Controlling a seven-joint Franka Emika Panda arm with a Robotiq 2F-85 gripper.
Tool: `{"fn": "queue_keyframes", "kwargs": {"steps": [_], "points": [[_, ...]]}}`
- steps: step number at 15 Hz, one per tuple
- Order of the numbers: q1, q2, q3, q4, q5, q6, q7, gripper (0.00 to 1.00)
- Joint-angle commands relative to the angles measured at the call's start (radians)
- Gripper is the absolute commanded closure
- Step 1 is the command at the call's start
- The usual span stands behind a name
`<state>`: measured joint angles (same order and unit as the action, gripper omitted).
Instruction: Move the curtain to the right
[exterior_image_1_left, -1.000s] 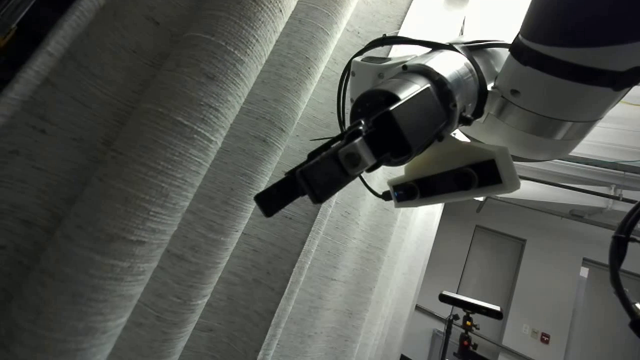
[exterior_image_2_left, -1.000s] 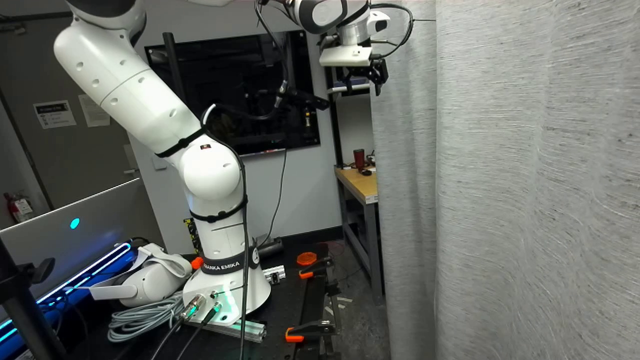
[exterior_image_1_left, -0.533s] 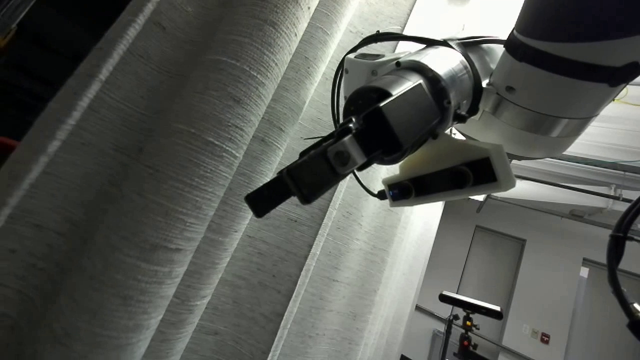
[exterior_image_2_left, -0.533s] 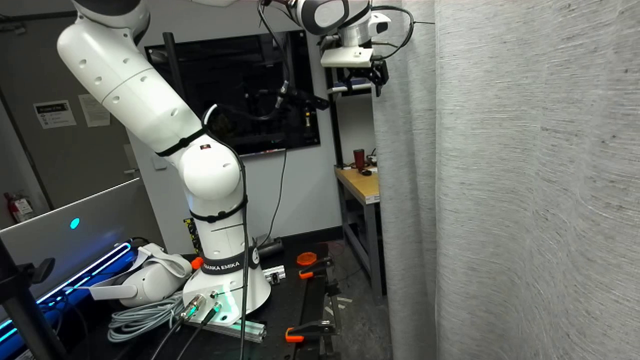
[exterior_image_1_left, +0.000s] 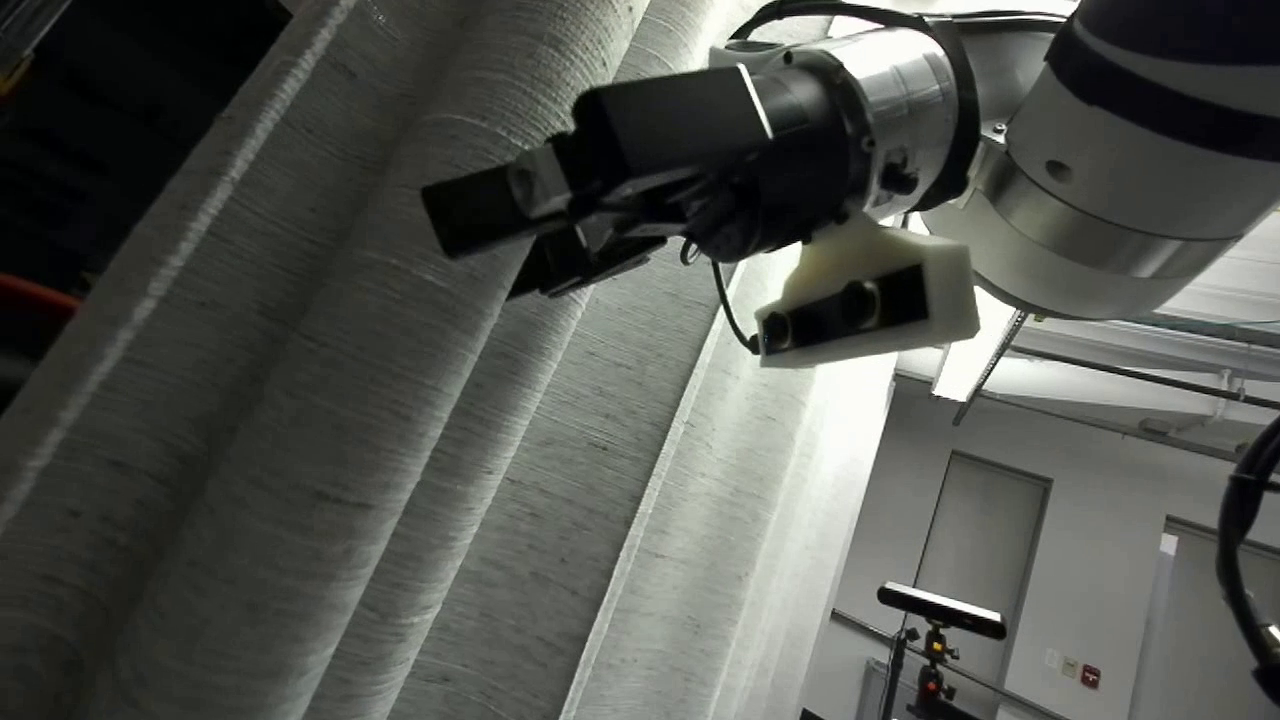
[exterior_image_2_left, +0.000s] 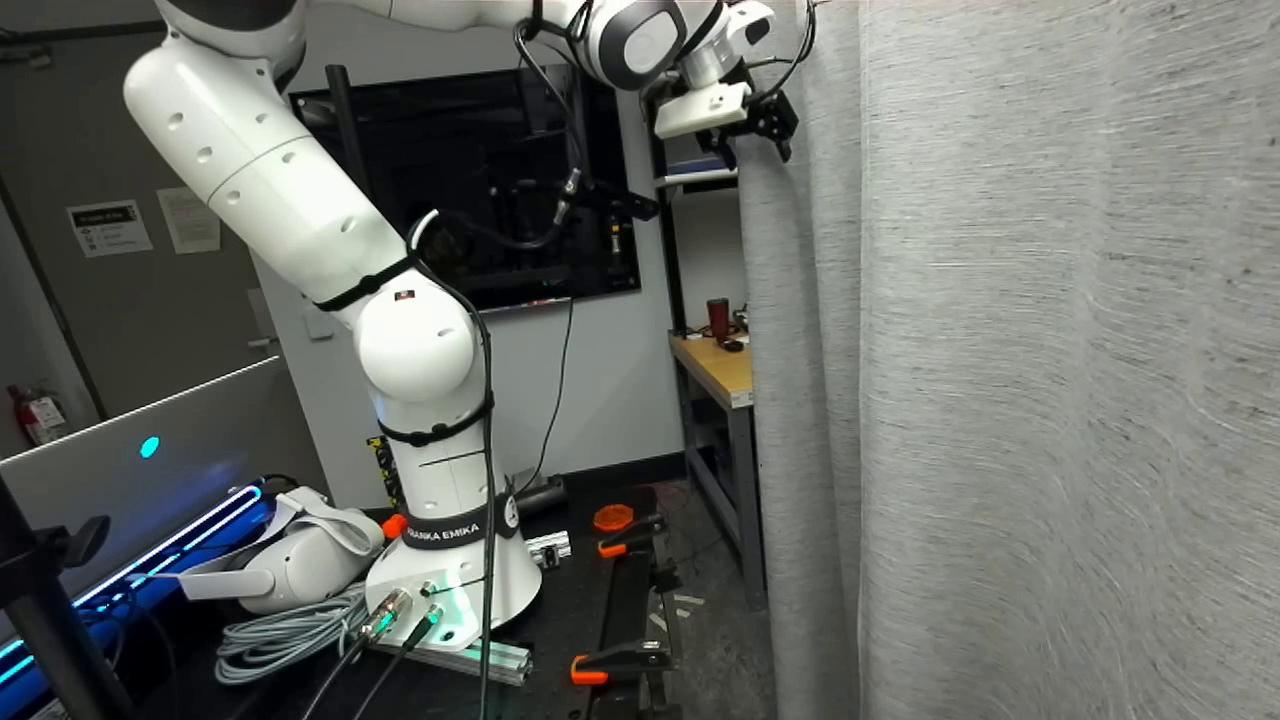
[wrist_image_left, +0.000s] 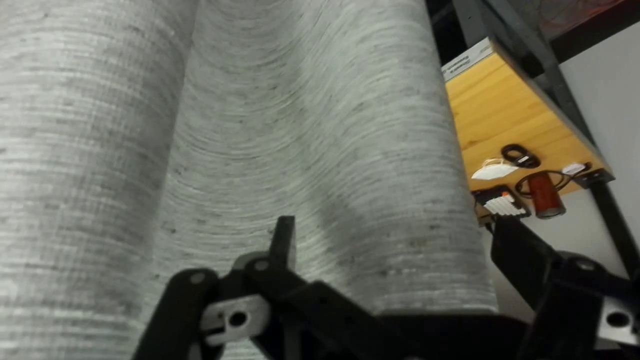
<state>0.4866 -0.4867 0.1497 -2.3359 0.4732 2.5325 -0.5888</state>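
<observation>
The light-grey curtain hangs in long deep folds. It fills the left and middle of an exterior view (exterior_image_1_left: 400, 420) and the right side of an exterior view (exterior_image_2_left: 1060, 350). My gripper is open near the curtain's upper part in both exterior views (exterior_image_1_left: 478, 250) (exterior_image_2_left: 757, 158). In the wrist view, the open gripper (wrist_image_left: 400, 242) has the curtain's edge fold (wrist_image_left: 400, 165) between its fingers. The left finger is over the cloth and the right finger is beyond the curtain's edge, over the background. I cannot tell whether the fingers touch the cloth.
A wooden table (exterior_image_2_left: 715, 365) with a red cup (exterior_image_2_left: 718, 318) stands behind the curtain's edge. A dark screen (exterior_image_2_left: 470, 190) hangs on the wall behind the arm. A cable (exterior_image_2_left: 800, 60) loops beside the wrist, close to the curtain. A camera on a stand (exterior_image_1_left: 940, 610) is farther back.
The gripper has risen and turned, tilting toward the curtain, so both fingers now show apart. The curtain's folds have shifted a little.
</observation>
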Motion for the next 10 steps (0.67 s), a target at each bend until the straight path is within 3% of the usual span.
{"fn": "queue_keyframes", "kwargs": {"steps": [1, 7, 10], "points": [[0.013, 0.020, 0.003, 0.002, -0.031, 0.079, 0.050, 0.00], [0.087, 0.034, -0.048, 0.008, 0.030, 0.086, -0.011, 0.00], [0.117, 0.040, -0.060, 0.003, 0.058, 0.146, -0.015, 0.00]]}}
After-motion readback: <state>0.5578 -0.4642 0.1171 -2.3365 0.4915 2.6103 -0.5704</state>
